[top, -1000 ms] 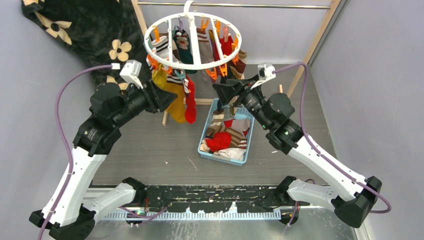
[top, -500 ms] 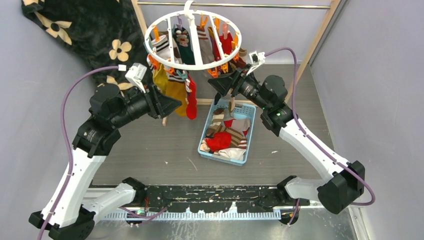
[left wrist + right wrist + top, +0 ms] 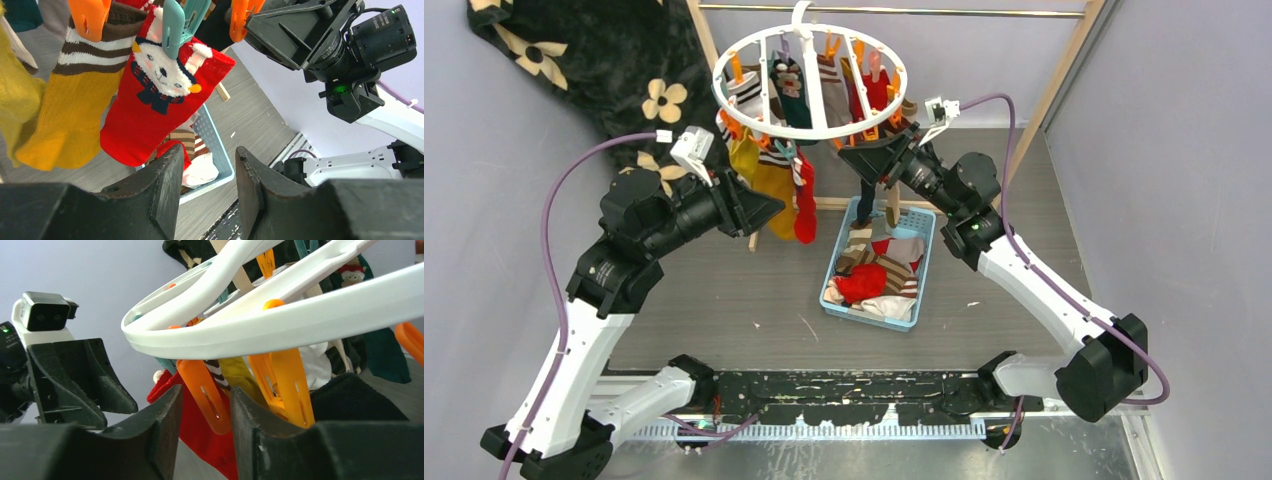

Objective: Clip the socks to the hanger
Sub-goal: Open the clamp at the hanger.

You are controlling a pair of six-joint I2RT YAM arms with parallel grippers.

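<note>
The white ring hanger (image 3: 809, 72) hangs from the rail with several socks on its orange and teal clips. My left gripper (image 3: 769, 208) is open and empty, just left of and below a red animal-face sock (image 3: 160, 95) held by a teal clip (image 3: 172, 25); a mustard striped sock (image 3: 75, 100) hangs beside it. My right gripper (image 3: 854, 160) is open under the ring's front right edge (image 3: 280, 325). An orange clip (image 3: 205, 395) hangs in line with its gap (image 3: 206, 392). A black sock (image 3: 350, 400) hangs by a second orange clip (image 3: 285, 385), right of the jaws.
A light blue basket (image 3: 924, 270) with several loose socks (image 3: 871, 278) stands on the floor under the right arm. The wooden rack frame (image 3: 1049, 100) runs behind, and a black flowered blanket (image 3: 604, 60) hangs at the back left. Grey walls close both sides.
My right arm has risen and moved left and back, bringing its gripper up to the clips under the hanger's front right edge. My left arm has barely moved.
</note>
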